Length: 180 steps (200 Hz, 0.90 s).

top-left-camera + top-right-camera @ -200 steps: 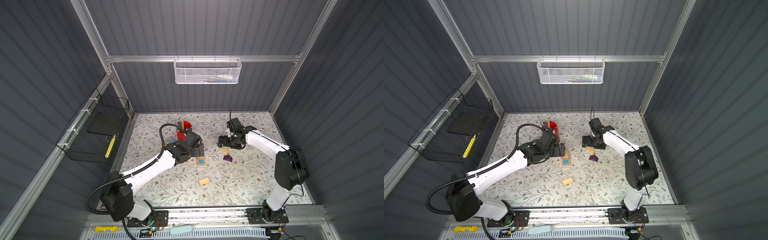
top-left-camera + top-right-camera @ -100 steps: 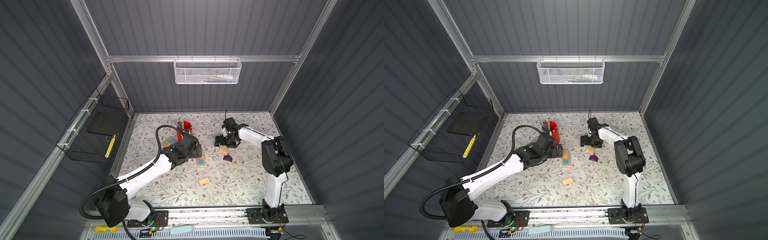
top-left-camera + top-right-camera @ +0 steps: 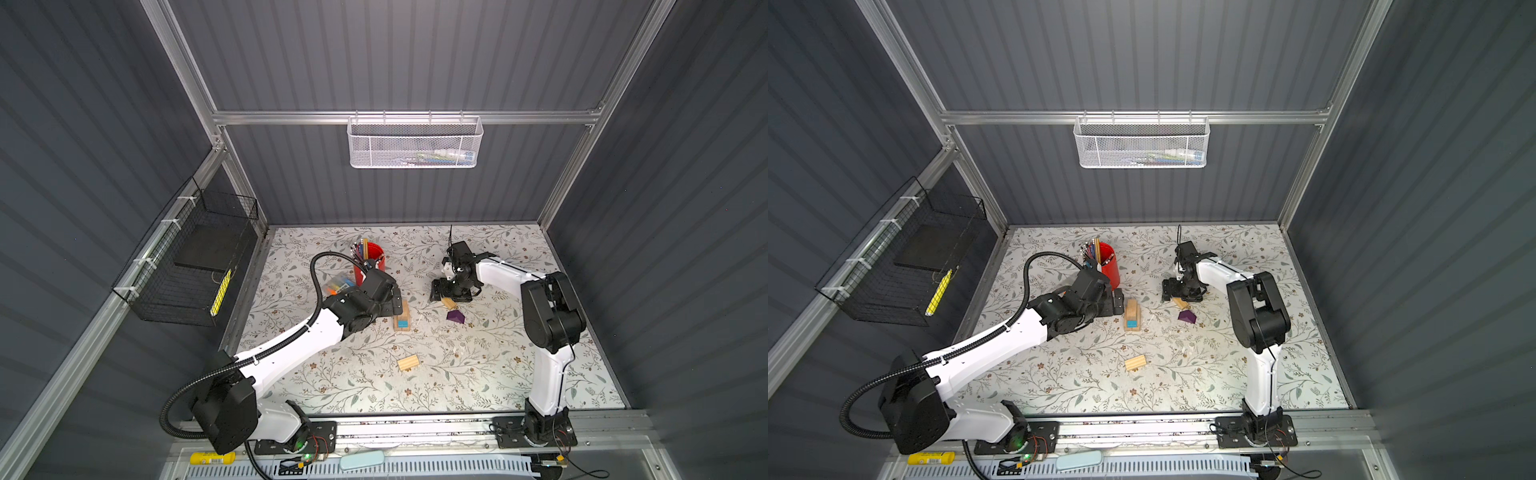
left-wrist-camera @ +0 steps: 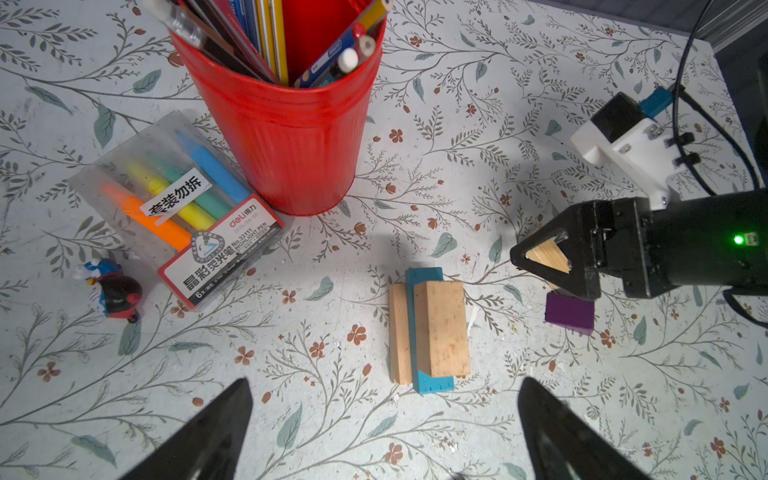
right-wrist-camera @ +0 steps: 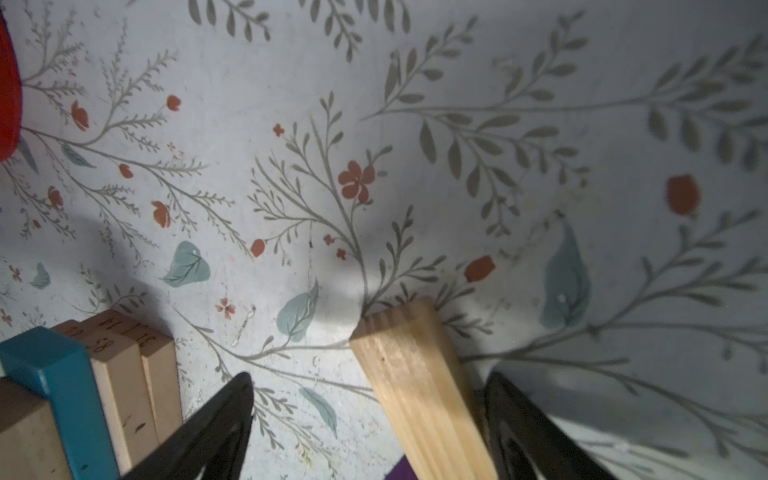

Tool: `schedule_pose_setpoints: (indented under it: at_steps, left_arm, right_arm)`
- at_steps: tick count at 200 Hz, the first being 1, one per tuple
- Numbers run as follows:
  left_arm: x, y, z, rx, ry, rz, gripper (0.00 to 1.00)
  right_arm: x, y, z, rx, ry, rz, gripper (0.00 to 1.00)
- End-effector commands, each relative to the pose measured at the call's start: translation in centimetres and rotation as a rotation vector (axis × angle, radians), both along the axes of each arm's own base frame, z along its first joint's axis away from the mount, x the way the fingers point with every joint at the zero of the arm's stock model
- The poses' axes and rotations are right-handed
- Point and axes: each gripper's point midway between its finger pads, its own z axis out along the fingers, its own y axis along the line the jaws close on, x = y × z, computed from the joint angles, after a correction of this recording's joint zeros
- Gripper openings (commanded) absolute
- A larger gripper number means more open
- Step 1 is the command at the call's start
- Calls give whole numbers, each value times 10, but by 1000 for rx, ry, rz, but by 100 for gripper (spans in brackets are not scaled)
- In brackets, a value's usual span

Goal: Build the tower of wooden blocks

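Closest to the front of the table (image 3: 498, 374), a lone tan block (image 3: 408, 363) lies flat, well in front of the red cup (image 3: 371, 266) and a bit to its right. Next comes the tower (image 3: 402, 318), also in front of the red cup but much nearer to it. It is a pile of tan bricks with a blue block (image 4: 432, 382) in between. The left gripper (image 4: 385, 384) is held well above the table, just in front of the red cup. Its fingers are spread wide with nothing in them, and they point at the tower. The purple block (image 3: 456, 316) lies to the right of the red cup, past the tower. A little farther back, the right gripper (image 5: 370, 376) is down at the table, fingers apart, one on each side of a tan brick (image 5: 411, 382). One finger is right by the brick and the other is not touching it. A pack of markers (image 4: 183, 216) lies just beside the red cup, to its left.
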Motion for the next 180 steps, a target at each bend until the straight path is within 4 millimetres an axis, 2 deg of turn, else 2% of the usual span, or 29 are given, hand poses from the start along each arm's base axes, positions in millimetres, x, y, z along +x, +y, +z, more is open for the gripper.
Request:
schedule_pose_setpoints:
  at_steps: [1,39,125,180]
  left_arm:
    - [4,3,4,1,-7,26,100]
    - [4,5,3,0,-5,35,100]
    - [3,11,5,-17,-15,75,100]
    - [4,13,3,-9,-13,86,100]
  right_arm:
    - [-17,0,2,-15,22,15,83]
    - [-27,-2,-4,-118,2,22,78]
    - [-7,-8,-12,-243,-45,-32,62]
    - [-5,-7,-21,-260,-32,-42,50]
